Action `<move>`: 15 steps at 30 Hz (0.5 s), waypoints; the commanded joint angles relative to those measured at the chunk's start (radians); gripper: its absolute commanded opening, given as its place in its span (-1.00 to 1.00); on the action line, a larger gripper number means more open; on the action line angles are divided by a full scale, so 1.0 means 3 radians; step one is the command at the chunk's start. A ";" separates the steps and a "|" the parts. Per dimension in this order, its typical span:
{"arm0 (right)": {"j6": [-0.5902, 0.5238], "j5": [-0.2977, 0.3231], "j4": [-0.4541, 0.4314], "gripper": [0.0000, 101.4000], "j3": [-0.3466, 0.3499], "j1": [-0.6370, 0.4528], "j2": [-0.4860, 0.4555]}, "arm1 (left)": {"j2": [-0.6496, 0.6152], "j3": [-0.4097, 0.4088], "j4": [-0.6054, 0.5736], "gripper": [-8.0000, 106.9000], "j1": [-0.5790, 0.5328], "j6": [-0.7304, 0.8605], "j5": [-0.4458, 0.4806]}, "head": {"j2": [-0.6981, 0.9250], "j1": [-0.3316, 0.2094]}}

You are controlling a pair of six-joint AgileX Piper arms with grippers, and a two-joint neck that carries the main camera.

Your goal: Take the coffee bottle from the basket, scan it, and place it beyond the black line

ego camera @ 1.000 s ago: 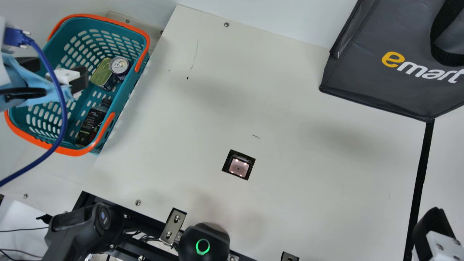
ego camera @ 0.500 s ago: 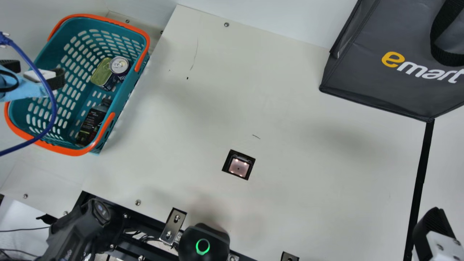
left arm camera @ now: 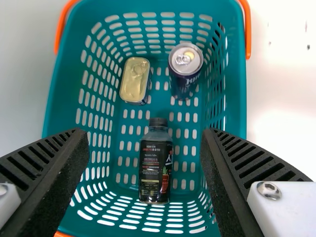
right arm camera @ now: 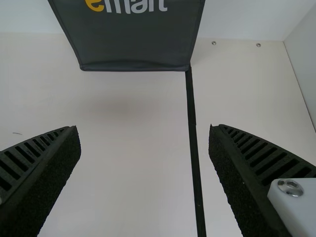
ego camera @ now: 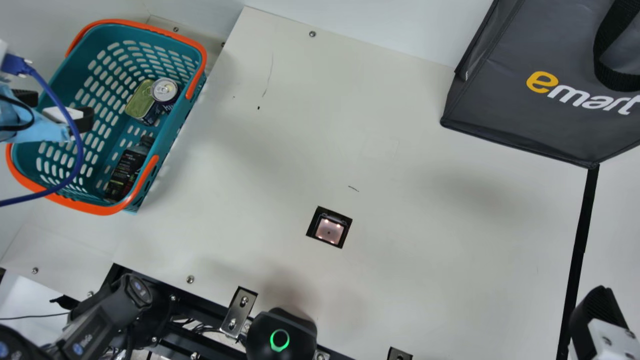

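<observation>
In the main view my left gripper (ego camera: 56, 108) is over the left part of the teal basket (ego camera: 176, 135), fingers apart. The dark coffee bottle (ego camera: 127, 170) lies inside, near the basket's front right side. From the left wrist, the coffee bottle (left arm camera: 156, 165) shows below and between the open fingers of my left gripper (left arm camera: 144, 133), with nothing held. My right gripper (ego camera: 597, 320) is at the main view's lower right corner; in the right wrist view the right gripper (right arm camera: 144, 129) stands open and empty above the table, near the black line (right arm camera: 192, 123). The black line (ego camera: 581, 240) runs down the table's right side.
A can (ego camera: 164, 90) and a tin with a yellow-green lid (ego camera: 140, 100) share the basket. The scanner (ego camera: 329, 230) is set into the table's middle. A dark grey bag (ego camera: 505, 100) stands at the back right. A blue cable (ego camera: 79, 155) hangs across the basket's left side.
My left gripper has moved left over the basket since a second ago, then slightly toward the front in the last half second. The right gripper and the bottle have stayed in place.
</observation>
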 commanded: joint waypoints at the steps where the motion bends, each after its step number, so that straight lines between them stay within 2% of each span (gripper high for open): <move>1: 0.0000 0.0000 0.0000 0.79 0.0000 0.0000 0.0000 | 0.0050 0.0019 0.0024 0.71 -0.0045 0.0014 -0.0055 | 0.0008 -0.0050; 15: 0.0000 0.0004 0.0000 0.79 0.0000 0.0000 0.0000 | 0.0438 0.0202 0.0118 0.71 -0.0271 0.0196 -0.0384 | 0.0008 -0.0050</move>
